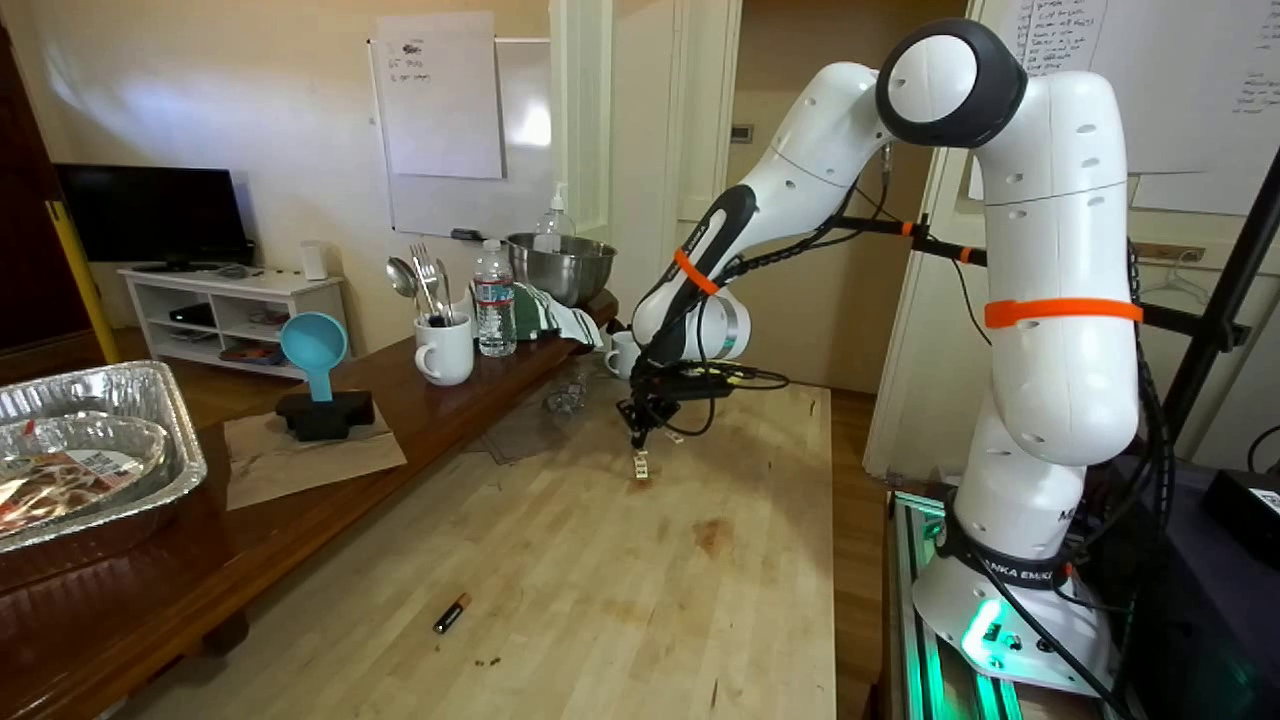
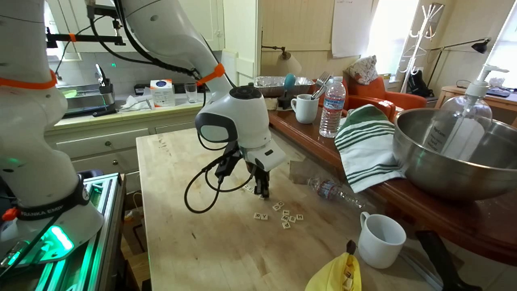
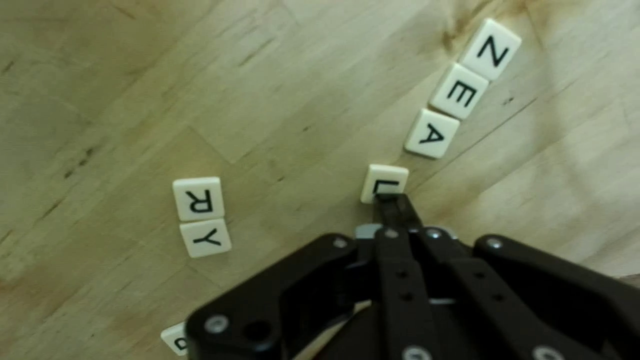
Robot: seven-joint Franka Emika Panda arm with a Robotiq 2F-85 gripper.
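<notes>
My gripper point(image 3: 392, 197) is shut, its black fingertips together with nothing between them. They overlap the near edge of the white L tile point(image 3: 390, 175); whether they press on it I cannot tell. From there the A tile point(image 3: 432, 134), E tile point(image 3: 459, 91) and Z tile point(image 3: 491, 49) run in a slanting row towards the upper right. An R tile point(image 3: 199, 199) and a Y tile point(image 3: 205, 238) touch each other at left. Part of another tile point(image 3: 174, 340) shows behind the gripper's linkage. In both exterior views the gripper point(image 2: 261, 195) points down at the wooden table point(image 2: 210, 250).
More letter tiles point(image 2: 286, 218) lie loosely grouped nearby. A bottle on its side point(image 2: 333, 193), a white mug point(image 2: 381, 241) and a yellow pouch point(image 2: 335, 275) are on the table. A battery point(image 1: 452, 613) lies farther off. A raised brown ledge point(image 1: 400, 430) borders one side.
</notes>
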